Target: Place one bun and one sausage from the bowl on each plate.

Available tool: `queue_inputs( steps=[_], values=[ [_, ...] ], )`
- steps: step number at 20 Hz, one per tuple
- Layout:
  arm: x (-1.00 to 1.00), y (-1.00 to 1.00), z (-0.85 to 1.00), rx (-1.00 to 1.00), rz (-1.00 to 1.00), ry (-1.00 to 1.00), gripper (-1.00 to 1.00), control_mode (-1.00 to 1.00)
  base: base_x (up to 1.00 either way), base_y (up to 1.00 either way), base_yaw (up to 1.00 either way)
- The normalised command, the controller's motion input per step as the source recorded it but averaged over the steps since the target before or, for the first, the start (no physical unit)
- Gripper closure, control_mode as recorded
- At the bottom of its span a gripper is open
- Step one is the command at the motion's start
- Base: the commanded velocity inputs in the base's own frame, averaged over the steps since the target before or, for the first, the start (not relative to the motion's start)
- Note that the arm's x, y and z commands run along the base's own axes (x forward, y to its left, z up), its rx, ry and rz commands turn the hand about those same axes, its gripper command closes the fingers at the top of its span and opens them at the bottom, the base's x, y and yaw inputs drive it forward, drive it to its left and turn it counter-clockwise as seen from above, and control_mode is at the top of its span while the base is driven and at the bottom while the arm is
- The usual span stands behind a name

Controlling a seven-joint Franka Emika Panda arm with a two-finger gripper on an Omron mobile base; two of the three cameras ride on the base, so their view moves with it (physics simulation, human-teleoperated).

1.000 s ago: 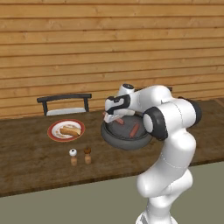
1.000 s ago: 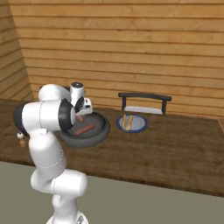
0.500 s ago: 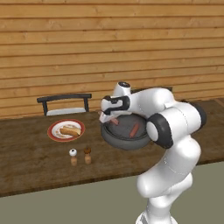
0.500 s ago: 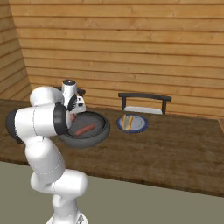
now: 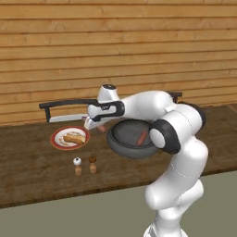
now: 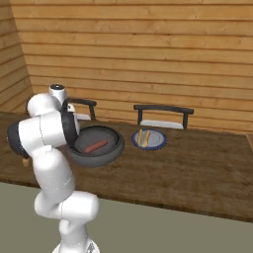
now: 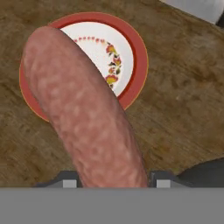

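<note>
A sausage (image 5: 101, 127) is seen clamped in the pincer (image 5: 95, 125) between the red-rimmed plate (image 5: 56, 141), which carries a bun (image 5: 74, 138), and the dark bowl (image 5: 121, 145), where a second sausage (image 5: 142, 135) lies, on the wooden surface (image 5: 32, 171). From the right base view, the bowl (image 6: 111, 149) with its sausage (image 6: 95, 146) is shown beside the blue-grey plate (image 6: 159, 141). In the hand view, the gripped sausage (image 7: 83, 109) is held above the red-rimmed plate (image 7: 135, 48).

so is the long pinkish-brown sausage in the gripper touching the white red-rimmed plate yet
Apart. In the left base view the sausage in the gripper hangs above and beside the red-rimmed plate; the hand view shows the plate well beneath it.
</note>
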Motion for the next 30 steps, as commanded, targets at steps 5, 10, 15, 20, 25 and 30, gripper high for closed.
queue_inputs(
  steps=[5,10,15,20,25,30],
  values=[
    [0.28,0.61,-0.06,-0.01,0.01,0.05,1.0,-1.0,0.0,0.0,0.0],
    [0.11,0.05,-0.18,-0.01,0.0,0.03,1.0,-1.0,0.0,0.0,0.0],
    [0.09,0.03,-0.3,-0.01,0.0,0.01,1.0,-1.0,0.0,0.0,0.0],
    [0.2,0.1,-0.3,-0.01,0.0,0.05,1.0,-1.0,0.0,0.0,0.0],
    [0.24,0.37,-0.15,-0.07,0.0,0.13,1.0,-1.0,0.0,0.0,0.0],
    [0.23,0.13,-0.16,-0.02,0.0,0.04,1.0,-1.0,0.0,0.0,0.0]
  ],
)
